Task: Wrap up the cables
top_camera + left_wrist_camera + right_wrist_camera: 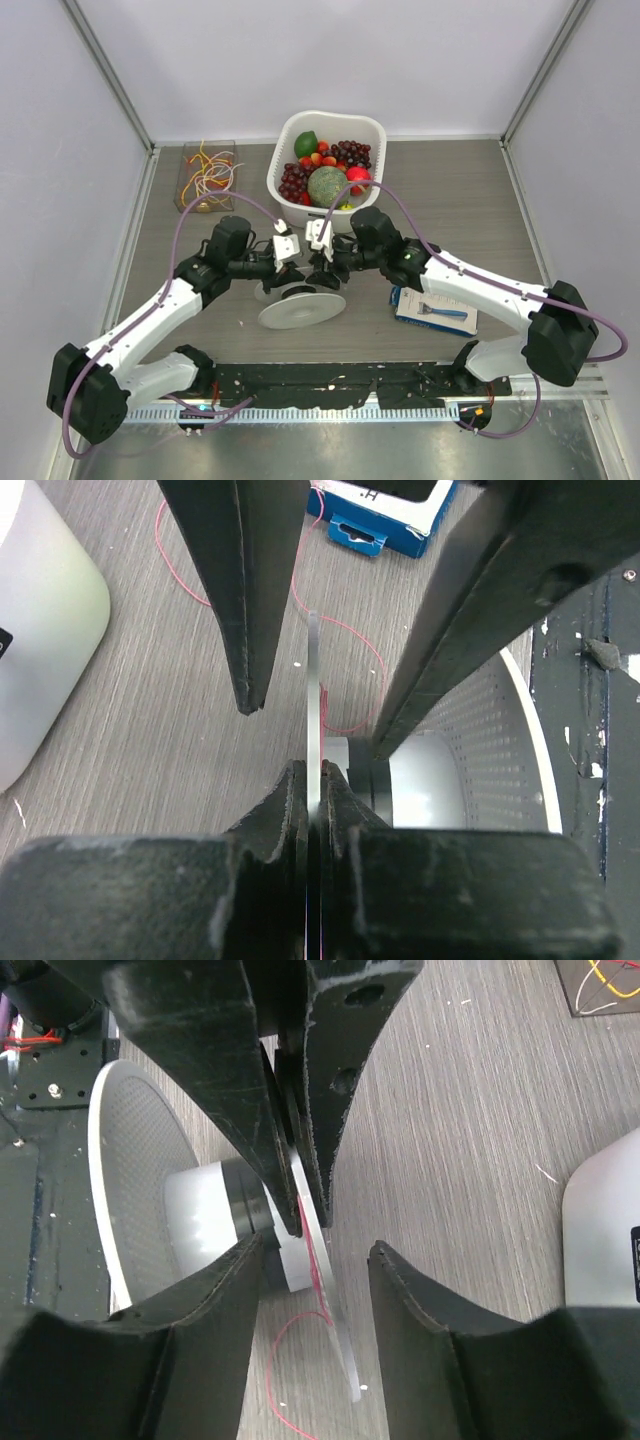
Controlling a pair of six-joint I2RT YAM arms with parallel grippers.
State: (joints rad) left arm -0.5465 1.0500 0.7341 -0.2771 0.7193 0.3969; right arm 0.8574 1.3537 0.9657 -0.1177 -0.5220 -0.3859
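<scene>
The left tool [315, 780] is clamped on the thin clear flange [313, 680] of a white plastic spool [300, 308], while the fingers of the right tool [318, 1250] are held apart on either side of that flange. A string-thin red cable [372, 652] is seen at the spool's hub and looped loose on the grey wood-grain counter [450, 200] beside it. A tangle of thin red, orange, yellow and white cables [208, 172] is held in a clear box [183, 188] at the far left.
</scene>
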